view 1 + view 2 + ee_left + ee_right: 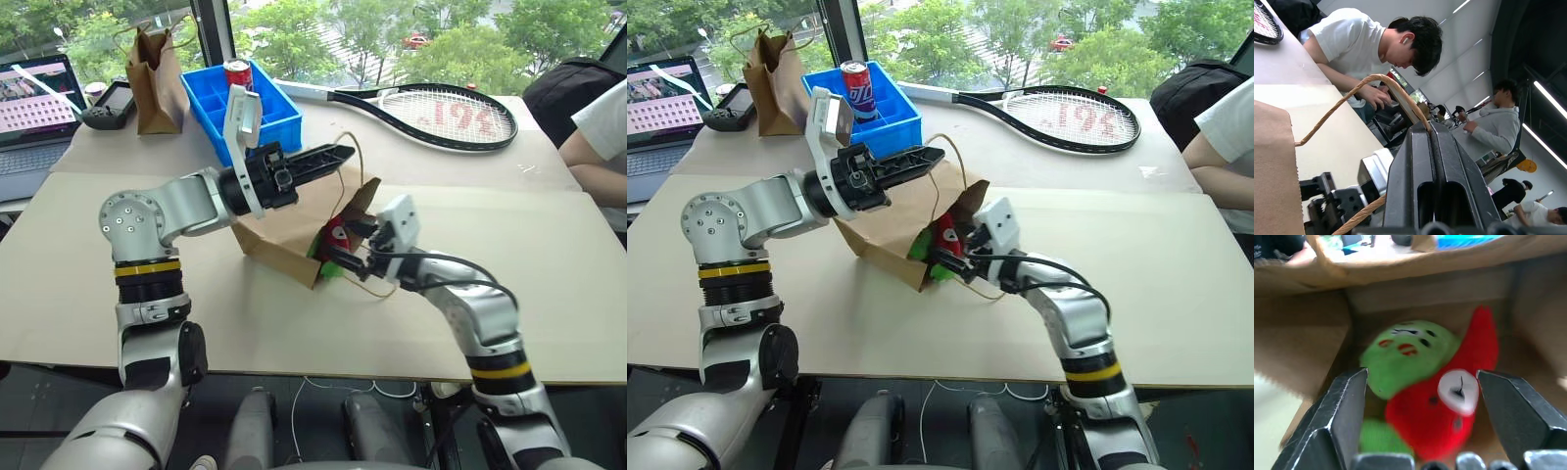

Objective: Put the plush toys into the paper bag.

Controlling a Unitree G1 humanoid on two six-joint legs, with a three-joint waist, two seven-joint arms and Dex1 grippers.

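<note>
The wide brown paper bag (279,230) lies on its side on the table, mouth toward my right arm. My left gripper (343,154) is shut on its looped cord handle (1376,81) and holds the mouth's upper edge up. Both plush toys sit just inside the mouth: the round green blob (1400,357) further in, with the red chili (1449,416) lying across its front. At the mouth, my right gripper (345,250) is open, its fingers (1342,411) standing apart on either side of the red chili.
A narrower crumpled brown bag (155,83), a blue bin (279,122) with a soda can (238,74), a laptop (34,108) and a black device (110,106) stand at the back left. A tennis racket (441,113) lies at the back right. A person (598,127) sits at the right edge.
</note>
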